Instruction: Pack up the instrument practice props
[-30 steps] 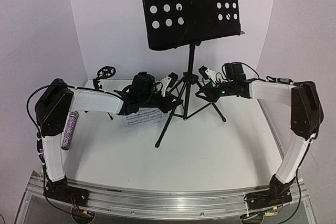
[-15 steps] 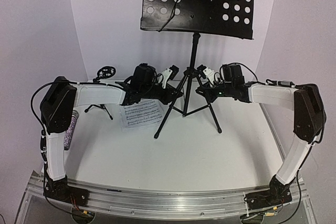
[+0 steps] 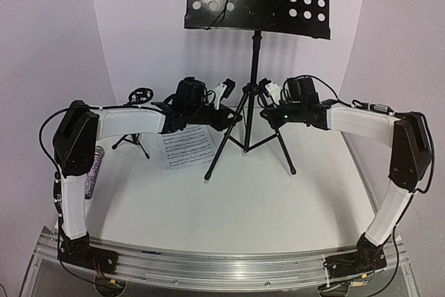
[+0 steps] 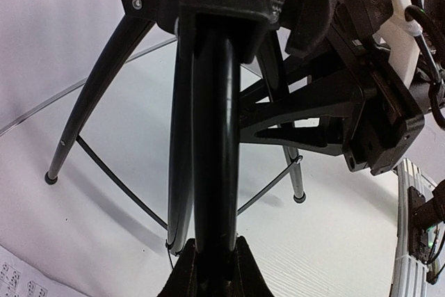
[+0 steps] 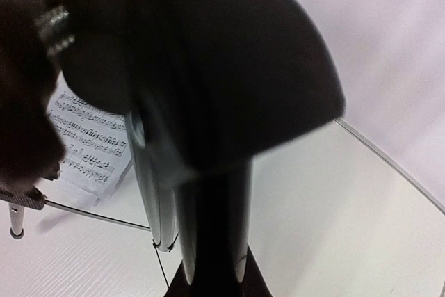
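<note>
Nearest to the arm bases, the purple glitter microphone (image 3: 91, 173) lies on the left side of the white desk (image 3: 278, 206), partly hidden behind the upright part of the left arm. Further in, the sheet-music pages (image 3: 185, 149) lie flat on the desk, just to the left of the spread legs of the tall black music stand (image 3: 252, 67). This stand is upright in the middle of the desk. Both arms reach to its legs, just below the place where the legs join. The left gripper (image 4: 214, 273) is closed narrowly on the left leg from the left, and the right gripper (image 5: 212, 276) clamps the right leg from the right. A small black tripod mic stand (image 3: 140, 96) is at the far left, behind the left arm. The perforated plate of the music stand is the highest and farthest.
</note>
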